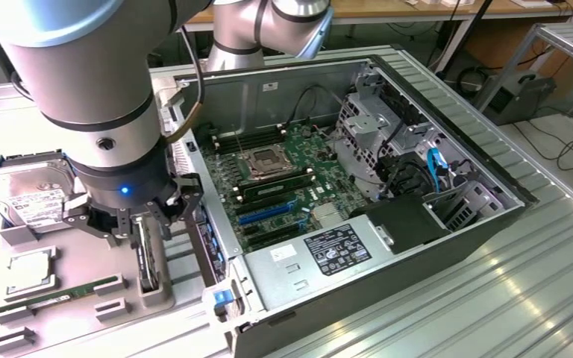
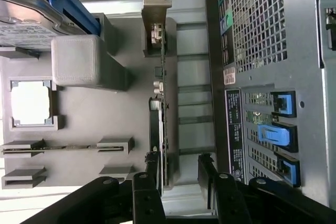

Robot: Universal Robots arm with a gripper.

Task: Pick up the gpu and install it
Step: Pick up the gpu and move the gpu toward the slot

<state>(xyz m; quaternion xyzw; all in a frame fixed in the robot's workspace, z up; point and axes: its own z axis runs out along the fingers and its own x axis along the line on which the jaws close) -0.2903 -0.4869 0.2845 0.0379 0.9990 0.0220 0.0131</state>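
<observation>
The gpu (image 1: 148, 261) is a thin black card standing on its long edge in a slot of the grey parts holder (image 1: 72, 328), at the exterior view's left beside the open computer case (image 1: 436, 246). In the wrist view the gpu (image 2: 159, 103) runs edge-on, with its silvery bracket (image 2: 156, 3) at the far end. My gripper (image 1: 149, 227) hangs directly above the card and is open. Its two black fingers straddle the card's near end in the wrist view, where the gripper (image 2: 178, 167) has one finger (image 2: 152, 167) close beside the card and the other well apart.
On the holder lie a hard drive (image 1: 27, 195), a CPU (image 1: 30, 270) and a green memory stick (image 1: 57, 294). Inside the case the motherboard (image 1: 277, 183) shows blue expansion slots (image 1: 266, 212). The case's rear wall (image 2: 262, 51) with blue latches (image 2: 275, 132) stands close beside the card.
</observation>
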